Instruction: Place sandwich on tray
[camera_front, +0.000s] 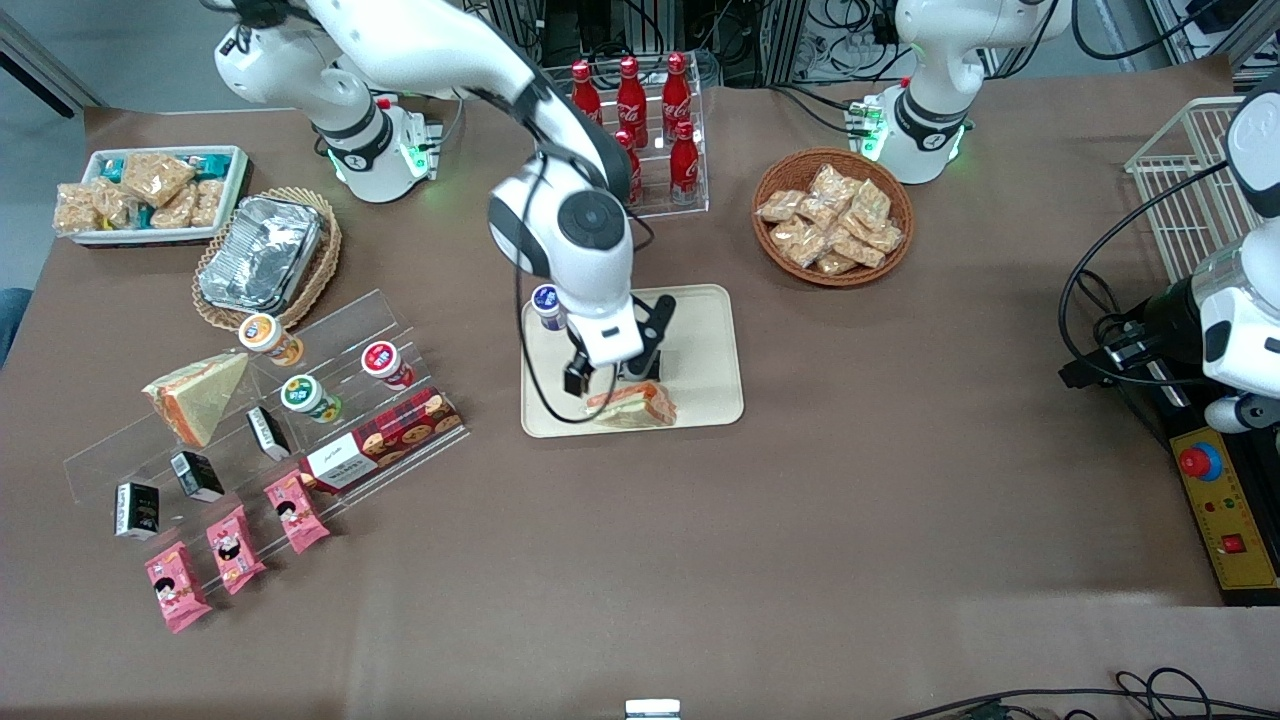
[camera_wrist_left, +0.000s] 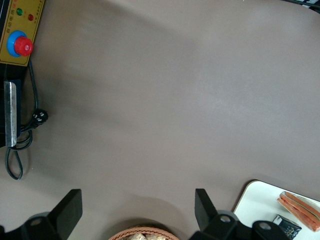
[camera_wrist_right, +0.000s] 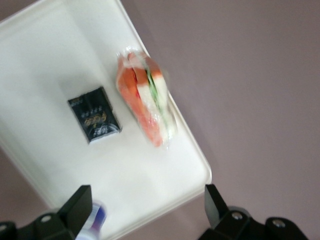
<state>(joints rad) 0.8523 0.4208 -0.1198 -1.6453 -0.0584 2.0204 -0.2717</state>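
Sandwich (camera_front: 633, 405) lying free on tray (camera_front: 710, 350), along rim nearest front camera | black packet (camera_wrist_right: 94, 121) just beside it, apart | gripper (camera_front: 608, 372) above, fingers spread, holding nothing | advice: lift straight up, avoid snagging wrap.

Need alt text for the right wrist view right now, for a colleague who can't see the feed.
The wrapped sandwich lies on the cream tray along its rim, with a small black packet beside it. The open gripper hovers above them, holding nothing, and brown table shows past the tray's edge.
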